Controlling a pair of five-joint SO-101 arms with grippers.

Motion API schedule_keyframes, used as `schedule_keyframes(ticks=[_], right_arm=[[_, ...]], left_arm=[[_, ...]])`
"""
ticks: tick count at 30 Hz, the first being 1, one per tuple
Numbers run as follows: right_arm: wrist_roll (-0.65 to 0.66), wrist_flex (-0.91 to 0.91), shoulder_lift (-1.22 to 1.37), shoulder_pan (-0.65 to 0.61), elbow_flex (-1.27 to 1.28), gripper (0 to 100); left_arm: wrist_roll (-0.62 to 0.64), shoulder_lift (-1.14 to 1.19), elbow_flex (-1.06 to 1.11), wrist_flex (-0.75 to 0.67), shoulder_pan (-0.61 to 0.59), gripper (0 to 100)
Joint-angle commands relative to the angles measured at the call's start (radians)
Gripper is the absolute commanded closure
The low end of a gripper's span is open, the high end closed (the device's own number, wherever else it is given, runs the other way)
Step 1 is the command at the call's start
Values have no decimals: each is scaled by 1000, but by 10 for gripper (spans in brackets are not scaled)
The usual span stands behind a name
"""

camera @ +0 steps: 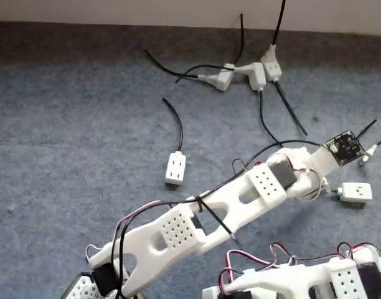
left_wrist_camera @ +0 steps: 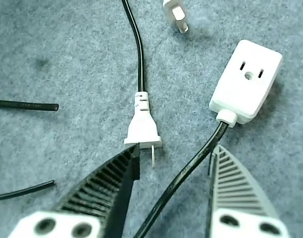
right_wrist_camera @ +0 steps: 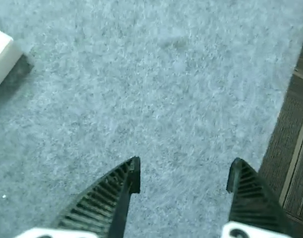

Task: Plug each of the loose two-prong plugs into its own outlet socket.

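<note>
Your left hand (left_wrist_camera: 175, 151) is open, its 2 fingers spread wide just above the grey counter (left_wrist_camera: 67, 49). A white two-prong plug (left_wrist_camera: 143, 126) lies flat at the tip of 1 finger (left_wrist_camera: 117, 183), right beside it. You cannot tell whether they touch. The prongs point back toward the hand, and the plug's black cord (left_wrist_camera: 136, 44) runs away from it. Past the other finger lies a white outlet socket (left_wrist_camera: 246, 82), slots facing up, and its thick black lead (left_wrist_camera: 191, 166) passes between the 2 fingers. A second plug (left_wrist_camera: 175, 14) lies farther off, apart from both.

From above, your left arm (camera: 240, 199) stretches across the counter to the right side, with the outlet socket (camera: 355, 192) near its wrist. A second outlet (camera: 175, 168) on a short cord lies alone near the middle. A cluster of white plugs and outlets (camera: 253, 73) sits at the far edge.

Your right hand (right_wrist_camera: 185, 162) is open too, fingers apart over the counter. A white object (right_wrist_camera: 0, 54) shows at the edge; you cannot tell what it is.
</note>
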Motion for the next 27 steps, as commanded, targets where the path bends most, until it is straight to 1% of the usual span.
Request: schedule_keyframes(ticks=[1,3,6,11,16,21,25,27], right_arm=[[-29,-12,133,-56,-90,717],[-40,33,206,-74,-127,717],[-44,81,282,-102,-165,717],[-41,65,309,-111,-176,717],[-38,54,308,-111,-177,717],[-41,58,308,-111,-170,717],[-44,58,308,-111,-173,717],[-46,54,308,-111,-177,717]], left_arm=[[-46,68,-139,3,-12,767],[-89,117,-168,3,-1,768],[-103,170,-216,2,16,768],[-100,203,-282,-3,-1,769],[-97,206,-289,-31,-33,771],[-98,208,-283,-44,-36,867],[-98,206,-283,-38,-73,923],[-100,200,-292,14,-90,946]])
